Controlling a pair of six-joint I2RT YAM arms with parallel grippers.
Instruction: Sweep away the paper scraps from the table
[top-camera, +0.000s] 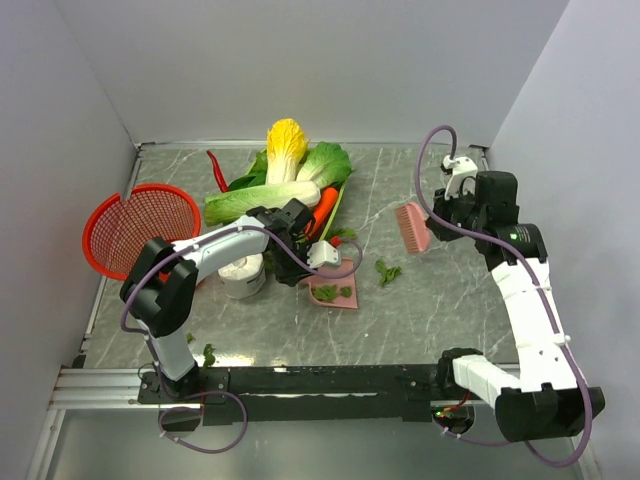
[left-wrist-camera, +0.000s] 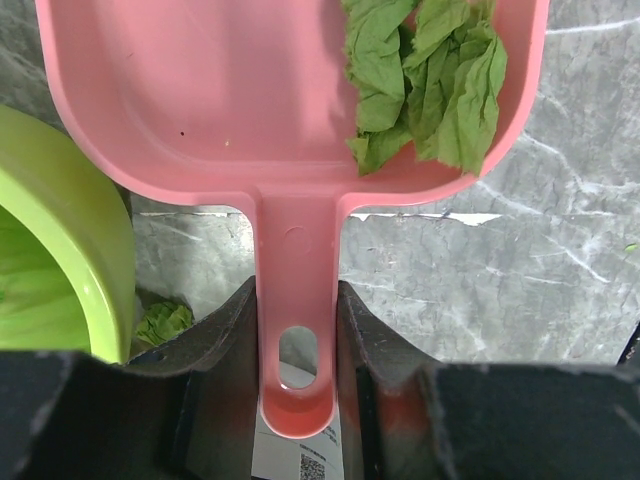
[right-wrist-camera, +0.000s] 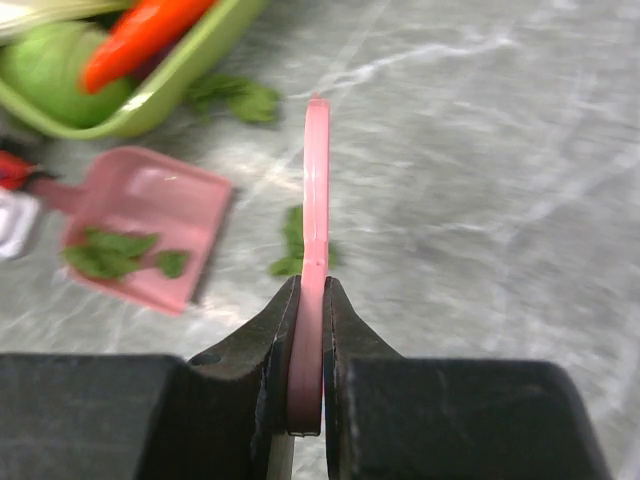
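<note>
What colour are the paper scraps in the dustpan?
Green; the paper scraps show best in the left wrist view.

The dustpan (left-wrist-camera: 200, 90) is pink moulded plastic, smooth with a soft sheen. The paper scraps (left-wrist-camera: 425, 80) in it are green, crumpled and matt, with sharp creases. The table (left-wrist-camera: 520, 290) has a grey marble look with white veins, smooth and faintly glossy. The brush (right-wrist-camera: 316, 230) shows a thin edge of the same smooth pink plastic. The tray (left-wrist-camera: 60, 200) is lime-green plastic with a glossy skin. The left gripper (left-wrist-camera: 296, 292) and the right gripper (right-wrist-camera: 311, 285) have black fingers, matt and plastic-looking. The basket (top-camera: 140, 225) is fine red mesh with a solid red rim.
</note>
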